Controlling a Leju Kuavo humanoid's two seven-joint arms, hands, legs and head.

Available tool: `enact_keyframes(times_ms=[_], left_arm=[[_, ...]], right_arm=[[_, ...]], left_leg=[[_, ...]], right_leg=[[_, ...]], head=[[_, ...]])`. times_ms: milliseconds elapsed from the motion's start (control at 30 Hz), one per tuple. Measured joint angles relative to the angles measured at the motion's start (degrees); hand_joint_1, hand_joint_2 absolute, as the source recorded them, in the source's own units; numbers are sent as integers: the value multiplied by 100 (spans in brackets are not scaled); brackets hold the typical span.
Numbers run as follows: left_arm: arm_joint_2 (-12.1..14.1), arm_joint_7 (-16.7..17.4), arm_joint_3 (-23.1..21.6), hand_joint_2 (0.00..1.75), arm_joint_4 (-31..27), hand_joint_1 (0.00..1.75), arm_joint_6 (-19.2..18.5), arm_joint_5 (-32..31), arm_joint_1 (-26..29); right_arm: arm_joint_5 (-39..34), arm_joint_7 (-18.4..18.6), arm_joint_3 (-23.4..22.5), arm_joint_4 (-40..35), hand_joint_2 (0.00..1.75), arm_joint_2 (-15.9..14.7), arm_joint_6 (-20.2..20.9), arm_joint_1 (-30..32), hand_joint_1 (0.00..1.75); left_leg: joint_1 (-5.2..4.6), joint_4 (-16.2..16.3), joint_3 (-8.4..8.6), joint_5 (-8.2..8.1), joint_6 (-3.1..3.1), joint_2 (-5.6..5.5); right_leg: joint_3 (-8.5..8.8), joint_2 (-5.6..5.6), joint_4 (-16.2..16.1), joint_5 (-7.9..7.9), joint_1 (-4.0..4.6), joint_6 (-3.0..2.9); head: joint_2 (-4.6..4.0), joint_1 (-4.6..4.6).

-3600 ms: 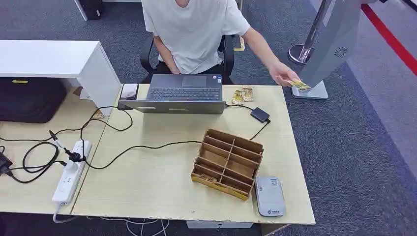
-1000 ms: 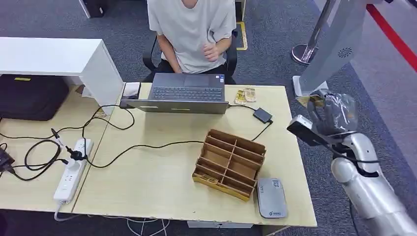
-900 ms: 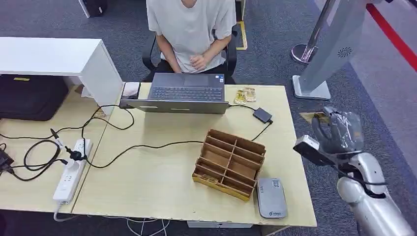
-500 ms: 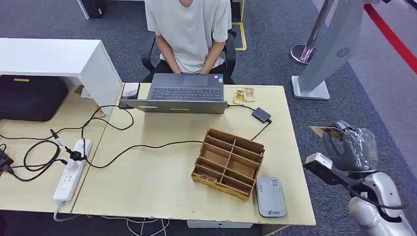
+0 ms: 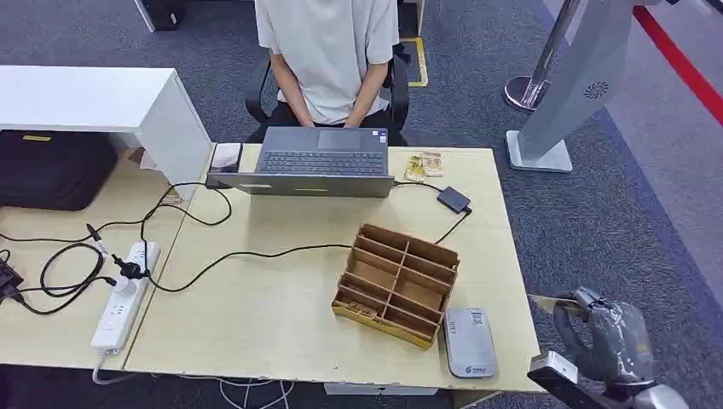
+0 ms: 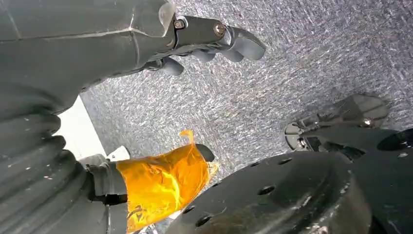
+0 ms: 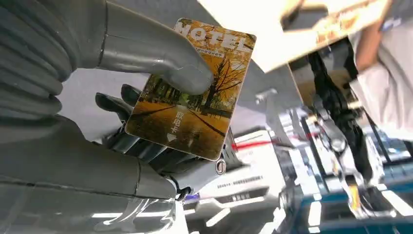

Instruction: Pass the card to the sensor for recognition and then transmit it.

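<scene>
The card [image 7: 192, 87] is being pinched under the right hand [image 5: 605, 341] thumb, apparently lying flat; the sensor [image 5: 468, 341] is lying beside it, tableward. The left hand [image 6: 204, 41] is holding nothing.

The left hand [image 6: 146, 44] hung over a grey carpeted floor [image 6: 302, 63] and held nothing. Its dark fingers [image 6: 234, 41] were a little curled and apart from each other, away from the thumb [image 6: 160, 183]. The thumb was wrapped in an orange film [image 6: 165, 185], crumpled at its tip. Behind the hand, near the wrist, a white surface [image 6: 75, 139] showed against the carpet. The grey ribbed cover [image 6: 29, 170] of the wrist lay close to the camera.
</scene>
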Motion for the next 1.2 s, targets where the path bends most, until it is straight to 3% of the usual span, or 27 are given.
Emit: enact_keyframes(times_ms=[233, 367, 667, 967, 1200], left_arm=[[-13, 31, 7, 175, 0, 0, 4, -31, -4], [-20, 90, 7, 175, 0, 0, 4, -57, -10], [-48, 177, 4, 175, 0, 0, 2, -186, -24], [-61, 192, -66, 175, 0, 0, 2, -273, -31], [-59, 243, -138, 175, 0, 0, 2, -324, -35]], right_arm=[[-33, 155, 94, 50, 175, 153, 20, 192, 175], [-50, 188, 376, 309, 175, 282, -26, 172, 175], [-262, 481, 1547, 1237, 175, 537, -489, -209, 175], [-404, 570, 2739, 1937, 175, 752, -490, -738, 175], [-520, 525, 3178, 2348, 175, 905, -477, -1042, 175]], left_leg=[[0, 0, 7, 0, 0, 11], [1, 0, 8, 0, 0, 12], [3, 0, 8, 1, 0, 13], [5, 0, 14, 1, -1, 19], [7, 0, 22, 1, -1, 32]], right_leg=[[3, 10, 0, 1, 0, 0], [4, 11, 0, 1, 1, -1], [4, 12, 1, 1, 2, -1], [9, 20, 2, 1, 3, -1], [10, 35, 2, 4, 4, -5]], head=[[0, 2], [0, 0], [0, 0], [0, 0], [0, 2]])
